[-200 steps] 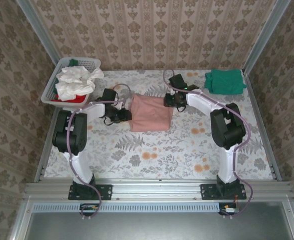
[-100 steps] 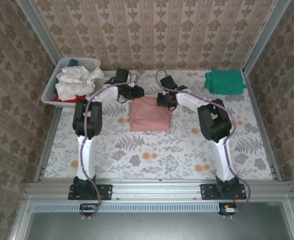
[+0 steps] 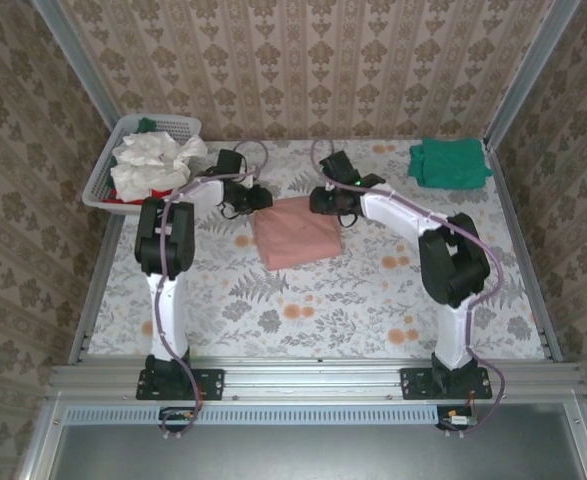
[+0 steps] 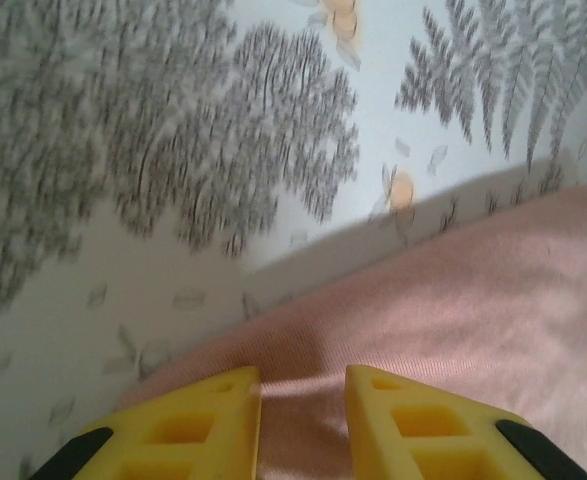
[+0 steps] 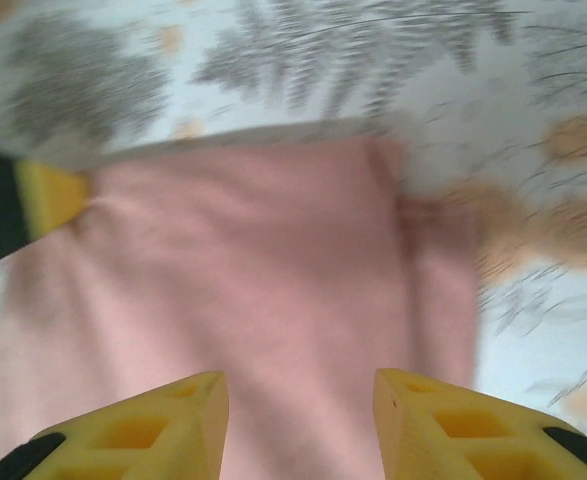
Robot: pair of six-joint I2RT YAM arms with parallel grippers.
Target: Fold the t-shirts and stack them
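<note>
Plainly, one folded dusty-pink t-shirt (image 3: 295,232) lay as a rough square at the middle of the overhead frame, on the flowered tabletop (image 3: 323,310). A second folded one, the teal-green t-shirt (image 3: 450,162), sat in the upper right of that frame, well apart from the pink one.

One white slatted basket (image 3: 98,185) stood at the upper left. In it I counted a crumpled white t-shirt (image 3: 153,163) heaped on top and a red t-shirt (image 3: 143,199) showing beneath it at the lower edge. A scrap of dark green cloth (image 3: 148,125) peeked out at the basket's upper rim; what it was I could not tell.

Two arms reached in, one claw each. The left claw (image 3: 258,200) was at the pink t-shirt's upper left corner. In its own camera (image 4: 303,385) the yellow fingers stood only a narrow gap apart with a ridge of pink cloth pinched between them. The right claw (image 3: 325,203) was at the shirt's upper right corner. Its wrist view (image 5: 298,385) showed its fingers spread wide above the pink cloth, holding nothing.
</note>
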